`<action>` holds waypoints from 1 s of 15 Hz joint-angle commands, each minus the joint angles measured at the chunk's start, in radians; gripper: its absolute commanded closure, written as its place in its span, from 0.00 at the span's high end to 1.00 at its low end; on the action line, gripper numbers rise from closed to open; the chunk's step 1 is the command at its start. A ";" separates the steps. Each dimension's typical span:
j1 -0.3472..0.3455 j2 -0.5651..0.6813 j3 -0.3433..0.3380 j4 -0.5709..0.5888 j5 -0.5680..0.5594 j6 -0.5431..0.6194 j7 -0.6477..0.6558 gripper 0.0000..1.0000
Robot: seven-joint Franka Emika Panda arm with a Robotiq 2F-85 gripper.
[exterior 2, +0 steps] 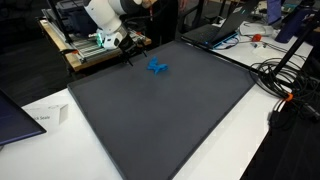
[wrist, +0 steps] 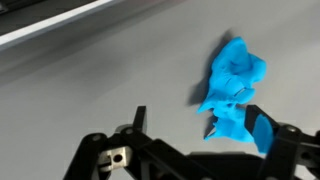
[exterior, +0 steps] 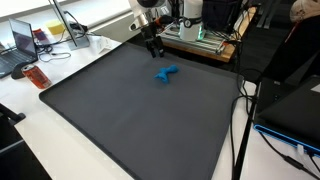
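Note:
A small crumpled blue object (exterior: pixel 166 73) lies on the dark grey mat (exterior: pixel 130 120) near its far edge; it also shows in the other exterior view (exterior 2: pixel 156 67). My gripper (exterior: pixel 153 45) hangs above the mat's far edge, a short way from the blue object, as both exterior views show (exterior 2: pixel 126 50). In the wrist view the jaws (wrist: pixel 200 125) are open and empty. The blue object (wrist: pixel 232 85) lies ahead of them, beside the right finger. It does not touch that finger.
The mat (exterior 2: pixel 170 110) lies on a white table. A bench with equipment (exterior: pixel 200 35) stands behind the far edge. Laptops (exterior: pixel 20 45) and an orange item (exterior: pixel 33 76) sit at one side. Cables (exterior 2: pixel 285 85) run along another side.

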 commanded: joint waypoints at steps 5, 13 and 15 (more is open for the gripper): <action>0.125 -0.059 0.115 -0.011 0.208 0.228 0.037 1.00; 0.254 0.030 0.199 -0.008 0.163 0.443 0.314 1.00; 0.297 0.073 0.202 -0.008 0.158 0.499 0.385 1.00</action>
